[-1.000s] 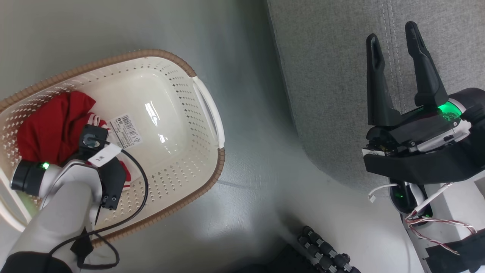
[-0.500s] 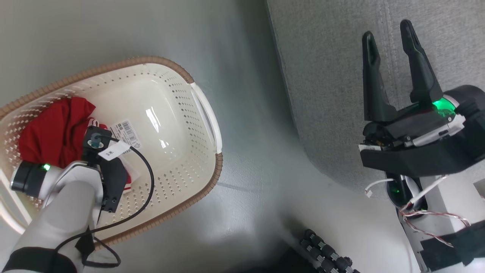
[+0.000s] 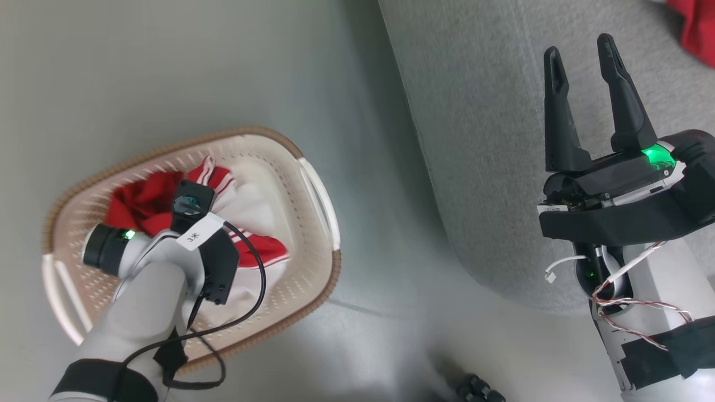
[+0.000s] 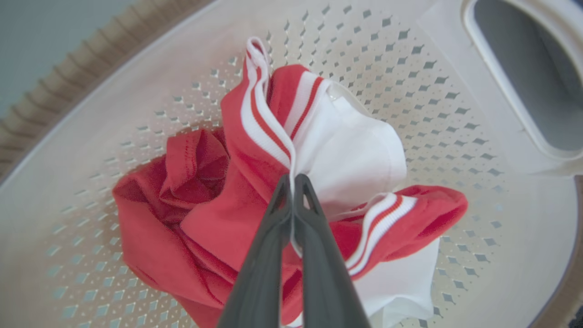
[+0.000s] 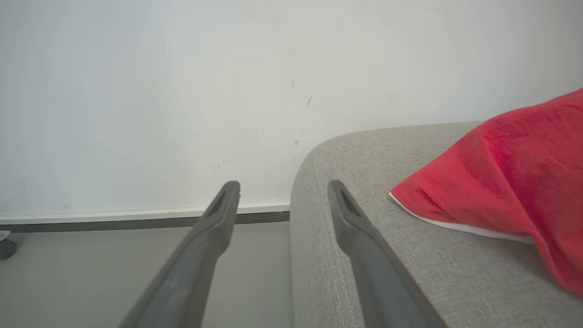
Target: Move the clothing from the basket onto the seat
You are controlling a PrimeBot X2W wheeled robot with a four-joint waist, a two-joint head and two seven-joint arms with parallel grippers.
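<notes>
- Striped garment (image 4: pixel 319 150): red fabric with white stripes and a white panel. It is bunched in the basket (image 3: pixel 321 279). In the left wrist view its plain red folds spread toward 8 o'clock of the fingertips and the white panel toward 2 o'clock.
- Left claw (image 4: pixel 291 180): the two fingers are pressed together, pinching a striped fold at the top of the bunch. The cloth below hangs loose and lies inside the basket walls.
- Basket: cream and perforated with a brown rim. It stands on the grey floor (image 3: pixel 167 67) at about 8 o'clock in the head view, and the striped garment is the only clothing visible in it.
- Sofa (image 3: pixel 480 139): grey upholstery at 1 to 3 o'clock in the head view, near the basket but apart from it.
- Red garment (image 5: pixel 510 182): lies on the sofa cushion with a thin white edge showing. It is at 2 o'clock in the head view (image 3: pixel 695 28).
- Right claw (image 3: pixel 578 47): the fingers are spread with nothing between them. It hovers over the sofa's near corner.
- Step in hand: the grasp on the last garment looks made, with the transfer not yet done.
- Next move: this likely calls for lifting the bunch high enough for its trailing folds to pass the rim, carrying it toward 2 o'clock over the cushion, and then releasing it.
</notes>
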